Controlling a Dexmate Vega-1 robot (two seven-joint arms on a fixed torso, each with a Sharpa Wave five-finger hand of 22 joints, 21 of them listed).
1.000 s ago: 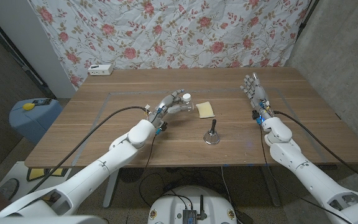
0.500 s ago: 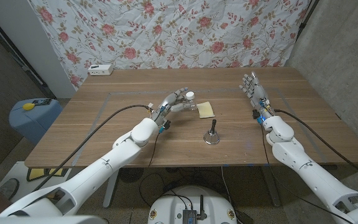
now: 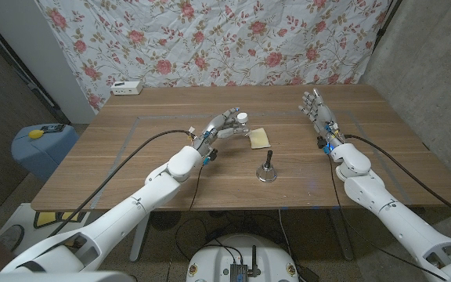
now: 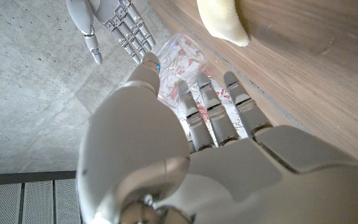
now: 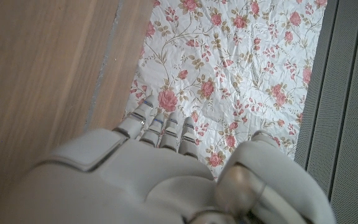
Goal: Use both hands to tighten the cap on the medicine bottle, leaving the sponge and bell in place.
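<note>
My left hand (image 3: 224, 127) grips a small clear medicine bottle with a white cap (image 3: 242, 118) left of the table's middle. In the left wrist view my fingers (image 4: 211, 112) wrap the clear bottle (image 4: 182, 53), and I cannot tell whether its base touches the wood. The yellow sponge (image 3: 258, 138) (image 4: 224, 18) lies just right of the bottle. A small metal bell (image 3: 267, 168) with a black handle stands nearer to me. My right hand (image 3: 317, 111) (image 4: 110, 25) (image 5: 166, 168) stands open on the right side, fingers pointing up, well apart from the bottle.
A white box (image 3: 127, 87) sits at the table's (image 3: 171, 110) far left corner. A blue round stool (image 3: 41, 145) stands on the floor to the left. A floral cloth (image 3: 225, 39) hangs behind the table. Faint tape lines mark a rectangle on the wood.
My left hand has carried the bottle a little to the right and away from me. The right hand has drifted slightly towards the middle. Sponge and bell have not moved.
</note>
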